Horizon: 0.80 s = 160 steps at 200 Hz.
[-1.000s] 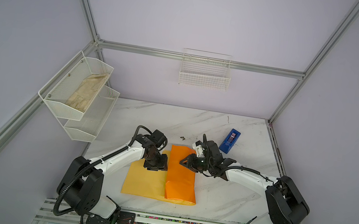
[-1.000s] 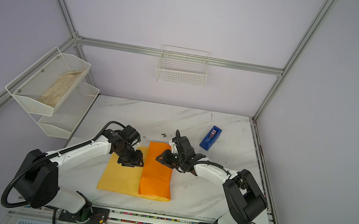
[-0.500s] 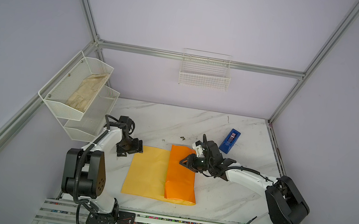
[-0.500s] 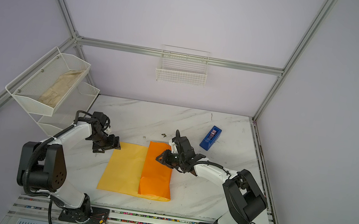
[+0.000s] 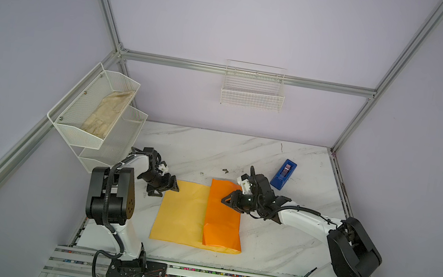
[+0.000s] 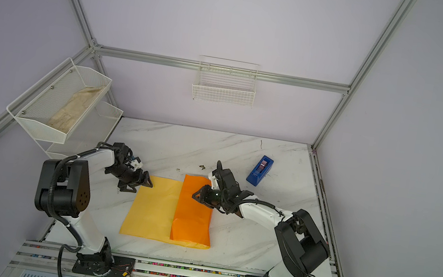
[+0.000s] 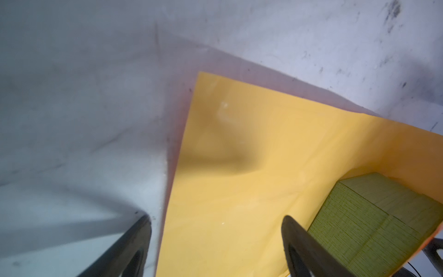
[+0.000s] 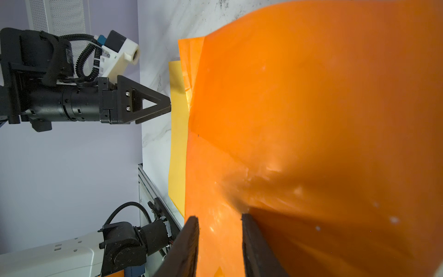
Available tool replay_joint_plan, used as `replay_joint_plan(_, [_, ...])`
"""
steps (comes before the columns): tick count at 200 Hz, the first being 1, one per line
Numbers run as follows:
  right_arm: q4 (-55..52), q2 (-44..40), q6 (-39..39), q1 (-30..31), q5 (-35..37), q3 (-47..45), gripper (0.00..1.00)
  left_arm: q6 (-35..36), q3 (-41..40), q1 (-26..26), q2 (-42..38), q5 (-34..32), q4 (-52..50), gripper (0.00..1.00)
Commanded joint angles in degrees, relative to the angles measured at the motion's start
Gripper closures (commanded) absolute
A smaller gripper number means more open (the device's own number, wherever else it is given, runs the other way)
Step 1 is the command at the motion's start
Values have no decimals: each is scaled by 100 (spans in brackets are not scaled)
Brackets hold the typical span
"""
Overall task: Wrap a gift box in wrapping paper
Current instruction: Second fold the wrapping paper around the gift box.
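- White, grey-veined marble tabletop [image 5: 212,150]; lilac walls, aluminium frame.
- The wrapping paper [image 5: 181,214] lies flat on the tabletop, matte yellow, with its right part folded over to show glossy orange.
- The gift box [image 7: 374,215], olive, ribbed and blocky, sits under that flap.
- Left tool [image 7: 215,218] is released at the paper's far-left corner. Right tool [image 8: 219,220] straddles the flap; I cannot tell whether it grips.
- Mesh bin [image 5: 66,123] left of the paper holds a beige cloth [image 5: 106,115].

Robot lab cell: aluminium frame [image 5: 248,73], marble tabletop [image 5: 212,150].
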Motion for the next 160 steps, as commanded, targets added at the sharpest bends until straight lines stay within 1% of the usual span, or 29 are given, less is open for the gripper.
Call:
replay_joint_plan(1, [-284,21,128,-11,221,-247,65,246,-200,-23,126,701,72,16])
replay_joint_plan(35, [-271,-11,142,-10,215,-267,65,82,-477,-26,-197,1214,220,17])
replay_joint_plan(77, [-273,-34,168,-11,209,-285,65,-99,-508,-170,-701,1286,152,18])
replay_joint_plan(86, [-283,-40,163,-10,205,-284,65,-143,-481,-215,-763,1344,121,20])
replay_joint_plan(94, [-280,-46,168,-10,220,-293,65,-203,-449,-270,-806,1276,42,22])
replay_joint_plan(105, [-258,-54,186,-10,216,-306,65,-311,-411,-357,-911,893,-68,25])
replay_joint_plan(116, [-253,-71,194,-11,227,-318,65,-424,-377,-429,-1047,506,-149,30])
replay_joint_plan(132, [-250,-78,208,-10,226,-319,65,-458,-316,-467,-1163,154,-262,41])
replay_joint_plan(142, [-259,-86,195,-10,233,-323,65,-459,-272,-479,-1192,58,-324,49])
replay_joint_plan(153, [-254,-79,199,-8,234,-319,65,-460,-210,-480,-1176,38,-385,63])
replay_joint_plan(160, [-253,-78,195,-10,232,-328,65,-452,-166,-480,-1175,39,-440,68])
